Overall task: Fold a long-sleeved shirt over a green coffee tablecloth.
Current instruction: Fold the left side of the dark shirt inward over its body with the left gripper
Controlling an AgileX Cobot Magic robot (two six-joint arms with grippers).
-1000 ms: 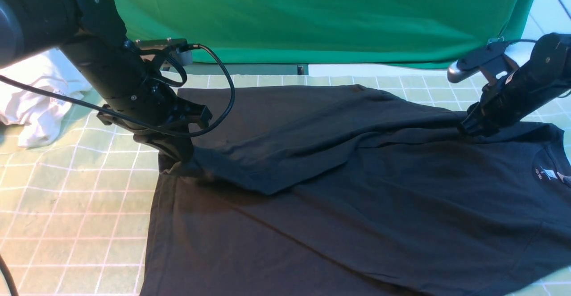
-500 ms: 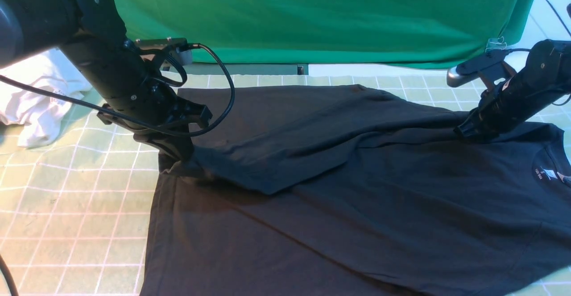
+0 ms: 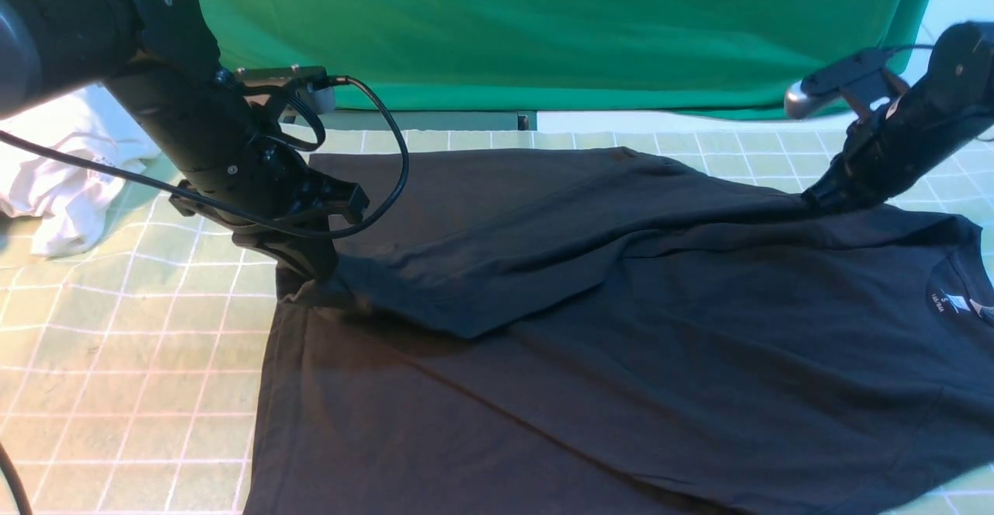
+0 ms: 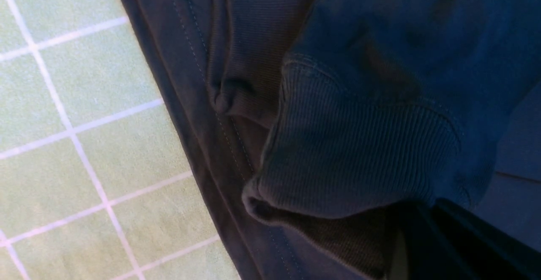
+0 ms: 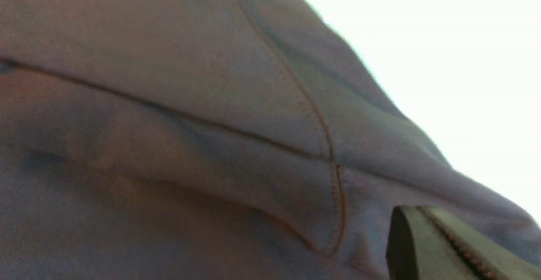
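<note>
1. Long-sleeved shirt [image 3: 621, 344]: black, spread across the centre and right of the front view, lying on the green coffee tablecloth [image 3: 116, 360]. The hem side is toward the left of the frame. The collar, with its small white print [image 3: 951, 301], is at the right edge. One sleeve [image 3: 497, 266] is laid diagonally over the body, from upper right down to left of centre.
2. Sleeve cuff [image 4: 351, 157]: ribbed and bunched, sitting over the shirt's stitched edge just beside bare tablecloth.
3. Left gripper [image 3: 308, 270]: left of centre in the front view, jaws pinched shut on the cuff end of the sleeve.
4. Right gripper [image 3: 821, 200]: upper right, jaws closed but empty, just above the shirt fabric near the shoulder. The cloth lies beneath the tip, and a seam runs through the fold in the right wrist view.
5. Green coffee tablecloth: pale green with a white grid, bare at the left, along the top edge and at the lower right corner.
6. White garment [image 3: 62, 181]: crumpled, at the far left edge, apart from the shirt.
7. Deep green fabric [image 3: 543, 26]: plain, hanging across the top of the frame.
8. Black cable [image 3: 392, 158]: looped beside the left arm.
</note>
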